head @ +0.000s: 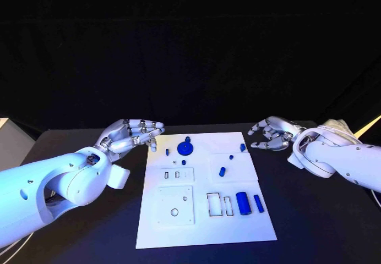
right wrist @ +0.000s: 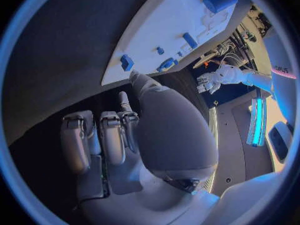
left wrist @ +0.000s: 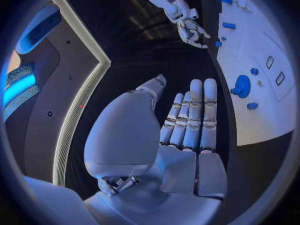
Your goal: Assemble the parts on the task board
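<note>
lying between both empty hands, the task board (head: 202,220).

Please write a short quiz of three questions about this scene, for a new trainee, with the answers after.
1. True or false: the left hand holds a blue part.
2. Which part lies nearest the far edge of the task board? A) the round blue disc B) the large blue cylinder C) the thin blue bar
3. Fill in: the right hand is beside the board's far ___ corner, as the head view shows it.

Key: 1 false, both hands hold nothing. 2 A. 3 right.
</note>
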Available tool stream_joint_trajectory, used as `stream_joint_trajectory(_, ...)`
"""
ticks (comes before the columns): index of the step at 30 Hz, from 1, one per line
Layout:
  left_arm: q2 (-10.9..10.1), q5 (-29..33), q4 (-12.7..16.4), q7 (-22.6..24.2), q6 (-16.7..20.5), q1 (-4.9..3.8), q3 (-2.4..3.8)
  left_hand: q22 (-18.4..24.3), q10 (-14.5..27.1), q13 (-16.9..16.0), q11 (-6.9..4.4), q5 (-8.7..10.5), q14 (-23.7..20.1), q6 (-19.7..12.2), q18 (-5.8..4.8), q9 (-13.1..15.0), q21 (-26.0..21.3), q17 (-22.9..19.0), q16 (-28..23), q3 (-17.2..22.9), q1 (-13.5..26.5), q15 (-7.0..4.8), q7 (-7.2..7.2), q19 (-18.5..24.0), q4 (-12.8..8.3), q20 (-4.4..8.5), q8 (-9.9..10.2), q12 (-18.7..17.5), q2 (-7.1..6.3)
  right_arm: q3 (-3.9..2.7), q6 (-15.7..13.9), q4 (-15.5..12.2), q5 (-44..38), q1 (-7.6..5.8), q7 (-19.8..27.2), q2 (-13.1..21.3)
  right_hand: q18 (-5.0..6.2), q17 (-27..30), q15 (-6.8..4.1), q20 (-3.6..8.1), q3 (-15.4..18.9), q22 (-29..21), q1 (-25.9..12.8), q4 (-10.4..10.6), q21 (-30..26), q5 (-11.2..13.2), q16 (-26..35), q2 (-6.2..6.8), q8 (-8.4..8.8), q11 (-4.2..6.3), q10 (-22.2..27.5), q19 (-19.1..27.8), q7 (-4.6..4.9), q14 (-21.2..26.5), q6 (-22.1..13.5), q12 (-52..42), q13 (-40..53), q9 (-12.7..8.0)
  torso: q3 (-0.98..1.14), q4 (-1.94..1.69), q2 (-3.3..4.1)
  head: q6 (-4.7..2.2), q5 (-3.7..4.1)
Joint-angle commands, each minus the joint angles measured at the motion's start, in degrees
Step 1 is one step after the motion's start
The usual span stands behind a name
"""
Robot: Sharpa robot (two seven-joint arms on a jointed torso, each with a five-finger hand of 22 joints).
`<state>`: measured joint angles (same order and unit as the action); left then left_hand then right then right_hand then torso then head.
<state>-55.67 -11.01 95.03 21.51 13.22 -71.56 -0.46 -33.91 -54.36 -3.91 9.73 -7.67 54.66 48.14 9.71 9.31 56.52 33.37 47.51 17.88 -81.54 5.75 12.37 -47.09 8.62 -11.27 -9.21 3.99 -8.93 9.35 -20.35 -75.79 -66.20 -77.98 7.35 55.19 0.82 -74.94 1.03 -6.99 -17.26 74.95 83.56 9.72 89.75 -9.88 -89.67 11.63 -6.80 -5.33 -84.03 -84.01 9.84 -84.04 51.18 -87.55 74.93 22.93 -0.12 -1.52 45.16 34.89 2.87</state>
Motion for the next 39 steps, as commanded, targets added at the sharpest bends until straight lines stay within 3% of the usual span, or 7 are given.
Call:
stream_joint_trajectory(1, 0.13, -0.33, -0.06, 0.54, -1.21, -0.04, 0.02, -0.05, 0.18, 0.02, -0.04, 0.22, -0.31, -0.23, 0.84, 0.09, 0.37, -0.05, 0.3, 0.27, -0.33, -0.03, 0.07, 0.42, -0.1, -0.08, 0.19, -0.05, 0.41, 0.01, 2.09, 0.82, -2.72, 0.4, 1.23, -0.56, -0.82, -15.06, -0.47, 0.36, -0.04, 15.05, 0.54, -0.22, 0.25, -0.31, -0.33, 0.18, 0.2, 0.52, -3.19, -5.99, -0.3, -5.96, 0.22, 0.24, 12.47, -0.07, 0.02, -0.07, 0.03, 0.06, 0.26)
stream_joint_trajectory(16, 0.02, -0.47, -0.1, 0.47, -1.23, -0.04, 0.0, -0.05, 0.18, 0.02, -0.04, 0.22, -0.31, -0.23, 0.84, 0.09, 0.37, -0.05, 0.3, 0.27, -0.33, -0.03, 0.07, 0.42, -0.1, -0.08, 0.19, -0.05, 0.41, 0.07, 0.36, 3.58, -3.27, 2.6, -0.14, -3.45, -0.82, -15.06, -0.4, 0.4, -0.45, 15.05, -0.03, -0.03, 0.25, -1.25, -0.33, 0.22, 0.19, 0.42, -3.38, -5.99, -0.14, -5.96, 0.45, 0.08, 12.64, -0.15, -0.06, -0.18, 0.13, 0.49, -0.02)
stream_joint_trajectory(23, -0.07, -0.48, -0.05, 0.41, -1.21, -0.04, 0.0, -0.05, 0.18, 0.02, -0.04, 0.22, -0.31, -0.23, 0.84, 0.09, 0.37, -0.05, 0.3, 0.27, -0.33, -0.03, 0.07, 0.42, -0.1, -0.08, 0.19, -0.05, 0.41, 0.07, 0.18, 3.89, -3.22, 2.83, -0.42, -4.19, -0.82, -15.06, -0.38, 0.39, -0.8, 15.05, -0.41, 0.18, 0.25, -1.61, -0.33, -0.01, 0.11, 0.38, -3.46, -5.99, -0.12, -5.96, 0.73, 0.01, 12.7, -0.18, -0.06, -0.04, 0.06, 0.67, -0.14)
stream_joint_trajectory(27, -0.1, -0.49, 0.0, 0.36, -1.23, -0.04, 0.0, -0.05, 0.18, 0.02, -0.04, 0.22, -0.31, -0.23, 0.84, 0.09, 0.37, -0.05, 0.3, 0.27, -0.33, -0.03, 0.07, 0.42, -0.1, -0.08, 0.19, -0.05, 0.41, 0.07, -0.05, 4.24, -3.18, 2.87, -0.72, -4.61, -0.82, -15.06, -0.38, 0.39, -1.04, 15.05, -0.53, 0.26, 0.25, -1.72, -0.33, -0.17, 0.08, 0.39, -3.51, -5.99, -0.12, -5.96, 0.86, -0.04, 12.75, -0.19, -0.08, -0.14, 0.05, 0.51, 0.14)
stream_joint_trajectory(39, -0.25, -0.49, 0.02, 0.22, -1.19, -0.05, 0.0, -0.11, 0.11, 0.0, -0.06, 0.23, -0.27, -0.16, 0.85, 0.13, 0.51, -0.15, 0.37, 0.34, -0.35, -0.04, 0.06, 0.5, -0.15, -0.08, 0.16, 0.0, 0.4, 0.07, -0.21, 5.33, -2.82, 3.04, -0.93, -5.8, -0.82, -15.06, -0.58, 0.51, -3.97, 15.05, -0.86, 0.24, 0.25, -1.82, -0.33, -1.69, -0.32, 0.55, -3.87, -5.99, -0.32, -5.96, 2.32, -0.35, 13.06, -0.35, -0.04, -0.1, 0.05, 0.45, -0.29)
